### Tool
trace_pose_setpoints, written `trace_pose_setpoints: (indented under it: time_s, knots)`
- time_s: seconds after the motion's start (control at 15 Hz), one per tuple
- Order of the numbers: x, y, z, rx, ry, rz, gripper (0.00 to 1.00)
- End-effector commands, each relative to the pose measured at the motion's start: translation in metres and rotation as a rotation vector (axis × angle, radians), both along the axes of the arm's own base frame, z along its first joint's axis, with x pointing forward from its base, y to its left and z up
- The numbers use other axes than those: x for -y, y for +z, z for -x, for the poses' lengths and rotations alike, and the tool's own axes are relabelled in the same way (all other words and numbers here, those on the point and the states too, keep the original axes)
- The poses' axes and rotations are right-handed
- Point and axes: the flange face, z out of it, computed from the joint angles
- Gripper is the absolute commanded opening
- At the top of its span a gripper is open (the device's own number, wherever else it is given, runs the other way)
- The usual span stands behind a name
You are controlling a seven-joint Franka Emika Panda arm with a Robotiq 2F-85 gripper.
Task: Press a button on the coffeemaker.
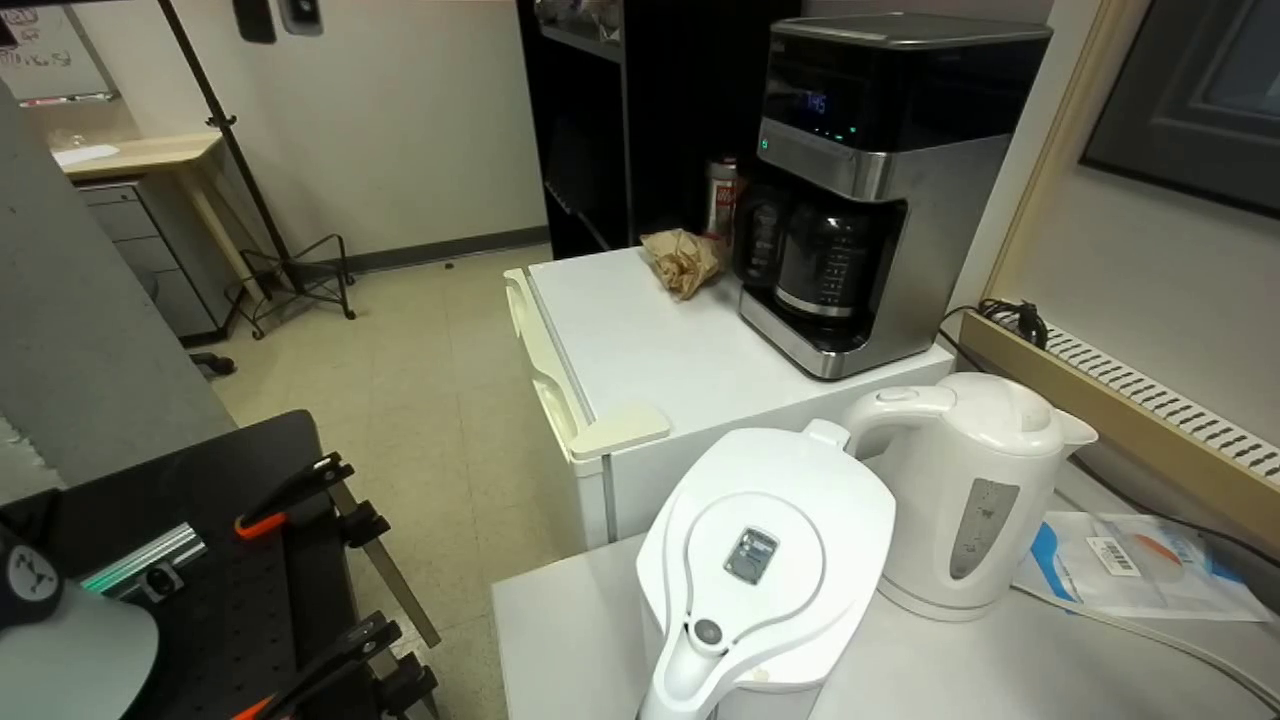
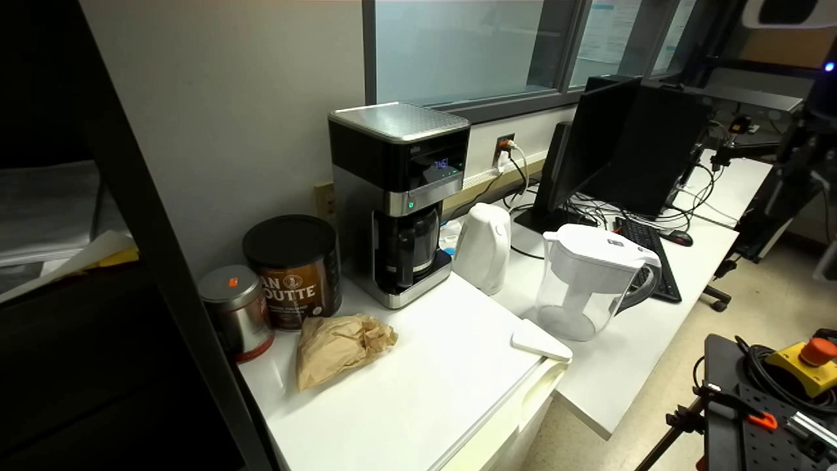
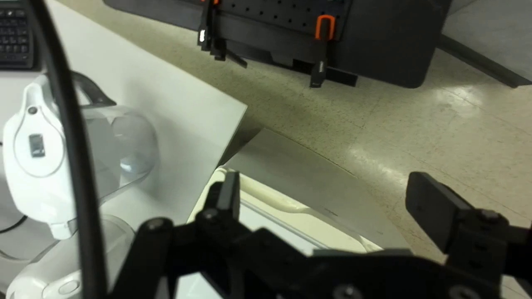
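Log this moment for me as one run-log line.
coffeemaker: display lit, carafe inside; end effector: open, holding nothing; coffeemaker contact: none visible

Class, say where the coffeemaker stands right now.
In an exterior view, the coffeemaker stands near the middle, the black-lidded brown can on its left, the white kettle on its right.

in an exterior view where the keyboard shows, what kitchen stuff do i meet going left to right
Left to right: silver can, brown can, coffeemaker, white kettle, water-filter jug. The paper bag is left out: its span overlaps both the brown can's and the coffeemaker's.
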Motion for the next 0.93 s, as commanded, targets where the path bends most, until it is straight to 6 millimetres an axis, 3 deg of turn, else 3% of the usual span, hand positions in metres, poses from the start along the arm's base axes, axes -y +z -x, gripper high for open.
trace_pose_setpoints:
  time_s: [0.0,0.6,0.87]
  knots:
    - [0.02,-0.015,-0.029,0.049,0.13,0.048,0.74]
    - [0.059,-0.049,-0.101,0.338,0.321,0.25,0.06]
    - [0.068,-0.067,-0.13,0.452,0.364,0.319,0.0]
